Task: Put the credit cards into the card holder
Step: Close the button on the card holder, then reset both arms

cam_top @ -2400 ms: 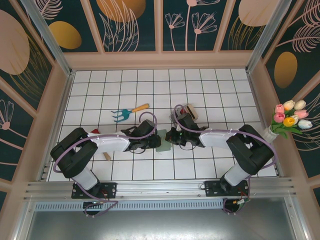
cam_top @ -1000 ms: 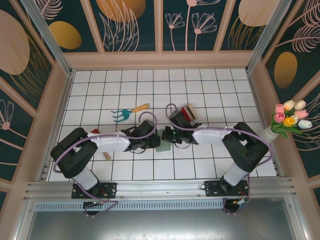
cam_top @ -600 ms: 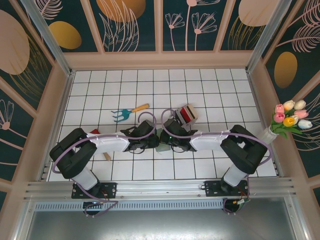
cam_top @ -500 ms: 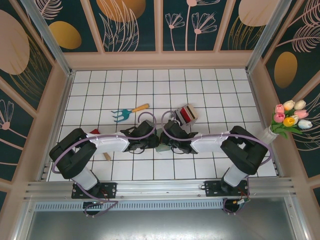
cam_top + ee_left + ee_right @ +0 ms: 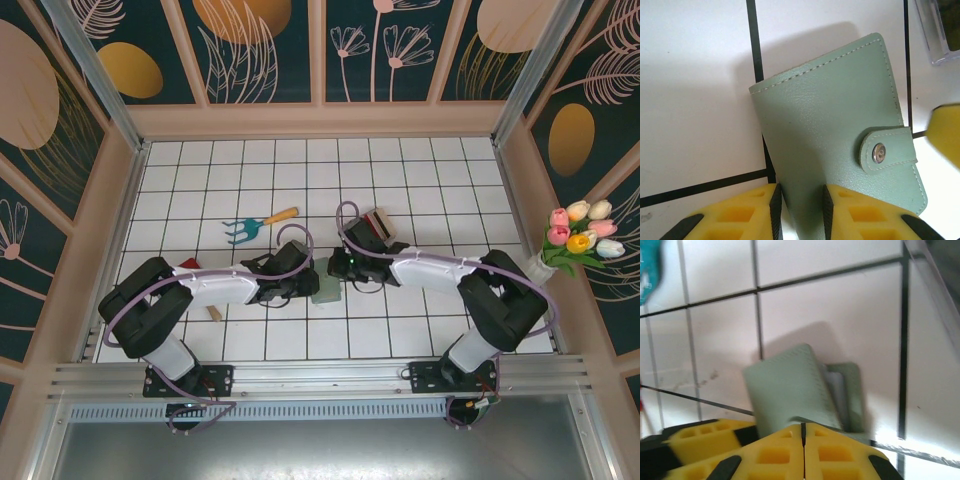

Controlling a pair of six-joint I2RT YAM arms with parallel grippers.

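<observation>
White tiles with dark grout carry two arms, each stretched low from its base and bent inward so the wrists nearly meet mid-table. My left gripper (image 5: 799, 202) is partly open over one edge of the single card holder (image 5: 830, 130), which sits between the two wrists. The right gripper (image 5: 802, 435) has its fingers pressed together at the holder's edge; I cannot tell whether it pinches anything. One bundle of credit cards (image 5: 377, 223) lies apart, just beyond the right wrist.

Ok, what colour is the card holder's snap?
Silvery snap on the pale green card holder, clearest in left wrist view.
</observation>
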